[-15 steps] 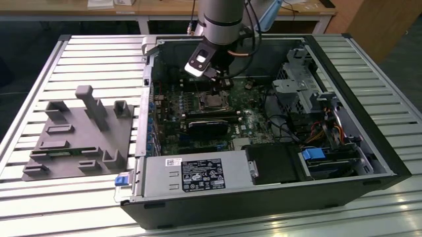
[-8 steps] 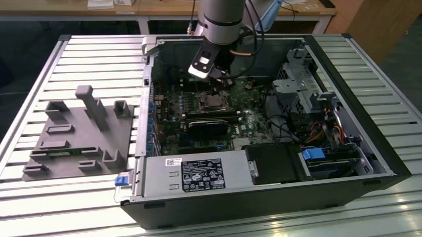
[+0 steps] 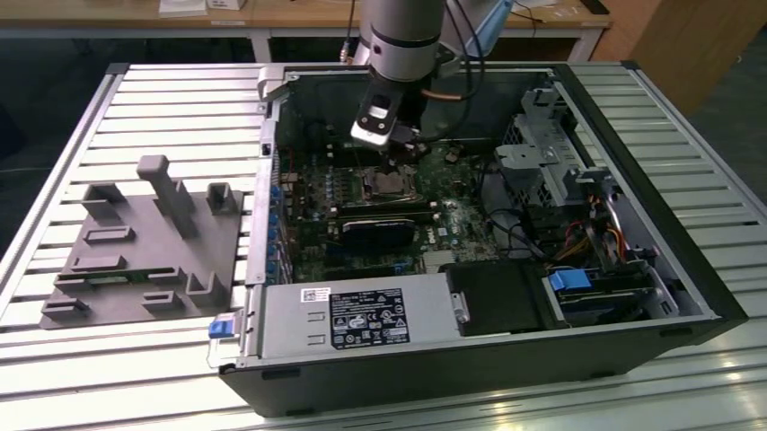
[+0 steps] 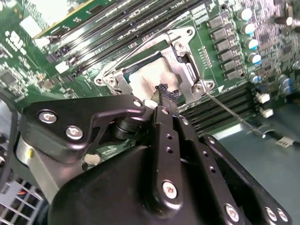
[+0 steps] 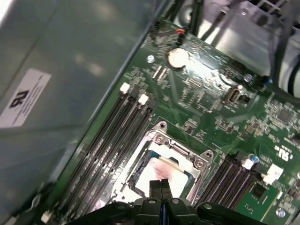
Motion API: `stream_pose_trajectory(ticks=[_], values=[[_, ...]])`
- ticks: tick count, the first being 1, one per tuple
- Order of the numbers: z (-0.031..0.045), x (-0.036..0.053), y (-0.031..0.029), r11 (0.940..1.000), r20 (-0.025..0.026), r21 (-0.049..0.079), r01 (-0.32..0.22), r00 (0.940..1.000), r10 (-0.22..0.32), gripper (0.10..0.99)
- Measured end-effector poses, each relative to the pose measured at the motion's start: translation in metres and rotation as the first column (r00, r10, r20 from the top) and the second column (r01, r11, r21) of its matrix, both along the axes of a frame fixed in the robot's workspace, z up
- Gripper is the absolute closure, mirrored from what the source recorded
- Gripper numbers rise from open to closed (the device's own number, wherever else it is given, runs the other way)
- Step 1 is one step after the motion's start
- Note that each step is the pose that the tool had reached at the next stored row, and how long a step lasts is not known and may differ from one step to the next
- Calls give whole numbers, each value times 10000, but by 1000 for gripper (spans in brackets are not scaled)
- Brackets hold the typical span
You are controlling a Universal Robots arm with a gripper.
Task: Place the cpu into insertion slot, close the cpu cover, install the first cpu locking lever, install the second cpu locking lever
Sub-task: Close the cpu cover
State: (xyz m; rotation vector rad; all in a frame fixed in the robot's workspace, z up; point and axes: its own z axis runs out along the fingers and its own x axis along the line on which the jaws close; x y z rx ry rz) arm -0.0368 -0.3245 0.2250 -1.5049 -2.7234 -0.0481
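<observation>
Item: open computer case point(image 3: 480, 373) lying on a slatted table point(image 3: 180, 90), listed from the exterior view's left to its right. Left: a grey moulded fixture plate point(image 3: 132, 251) beside the case, with no chip visible on it. Centre: the motherboard point(image 3: 312, 224), with the insertion slot point(image 3: 390, 184) directly below the gripper point(image 3: 398, 148) (the arm comes down from the far side of the case). Gripper: the jaws are pressed together with only a thin seam between them and nothing visible in that seam. In both wrist views the tips sit at or just above the chip's top face; contact cannot be confirmed. The cpu point(image 4: 147, 77) lies flat inside the slot, so placement looks done. The cpu cover point(image 4: 190, 70) lies down around the chip, its cut-out framing the pale metal top, so that step also looks done. Locking levers: a thin rod point(image 4: 229, 110) runs out from one corner of the socket across the neighbouring memory slots and looks unlatched. A second thin rod point(image 4: 140, 40) runs along the opposite edge of the frame, and whether it is hooked cannot be told. By this reading, at least one lever is left to do. Near front: the power supply point(image 3: 348, 314) with a white label. Right: the silver drive cage point(image 3: 545, 153) and cable bundles, well apart from the socket.
</observation>
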Motion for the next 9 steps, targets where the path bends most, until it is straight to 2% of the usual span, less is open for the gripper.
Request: stream_pose_trajectory(ticks=[5,9], values=[[-1,0,0,9961,0,-1,-880,9961,880,980],[-2,0,0,9872,0,0,-1596,9872,1596,980]])
